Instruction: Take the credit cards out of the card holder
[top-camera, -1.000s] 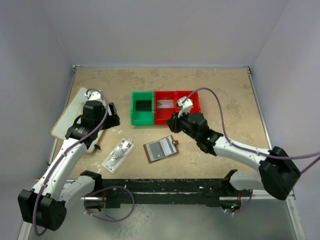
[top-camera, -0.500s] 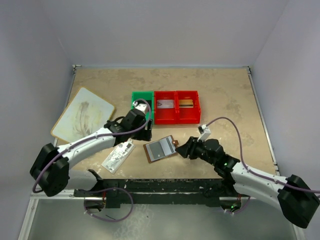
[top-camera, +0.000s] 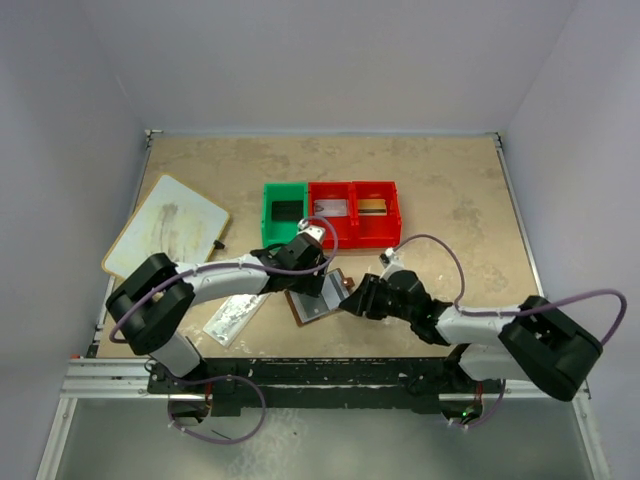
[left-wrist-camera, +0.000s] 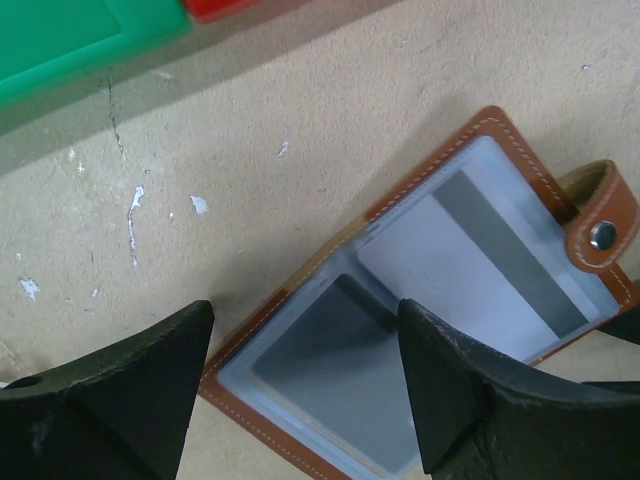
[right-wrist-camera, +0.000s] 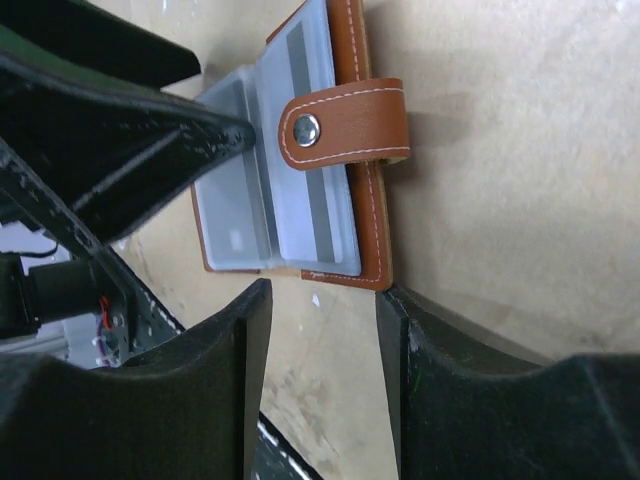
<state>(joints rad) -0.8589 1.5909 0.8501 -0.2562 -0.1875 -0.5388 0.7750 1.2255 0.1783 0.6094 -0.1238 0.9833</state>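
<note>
Looks like you're lining up for a pull. The card holder (top-camera: 320, 298) is lying open on the bench (top-camera: 450, 180), clear pockets up, a little in front of the green bin (top-camera: 284, 215) and the red bins (top-camera: 355, 212), and both hands are crowded onto it. Your left hand (left-wrist-camera: 303, 320) hangs over the holder's left half with its jaws spread wide and nothing between them, one finger either side of the darker pocket. Your right hand (right-wrist-camera: 322, 295) sits at the opposite side, near the strap (right-wrist-camera: 345, 125) with the stud. Its jaws are partly apart and it isn't gripping anything as far as I can see. From the left wrist view there's a striped card (left-wrist-camera: 480, 260) in the pocket nearest the strap. The other pocket looks dark, and I can't tell whether that's a card or just shadow. Each red bin looks like it has a card lying in it, so I'd guess you're partway through, not done. For the next move I'd say you need one hand pinning the leather down — the holder will probably slide or fold otherwise — while the other narrows up and catches the card's exposed edge to drag it out of the sleeve. It looks like slick plastic on slick plastic, so expect it to slip.
</note>
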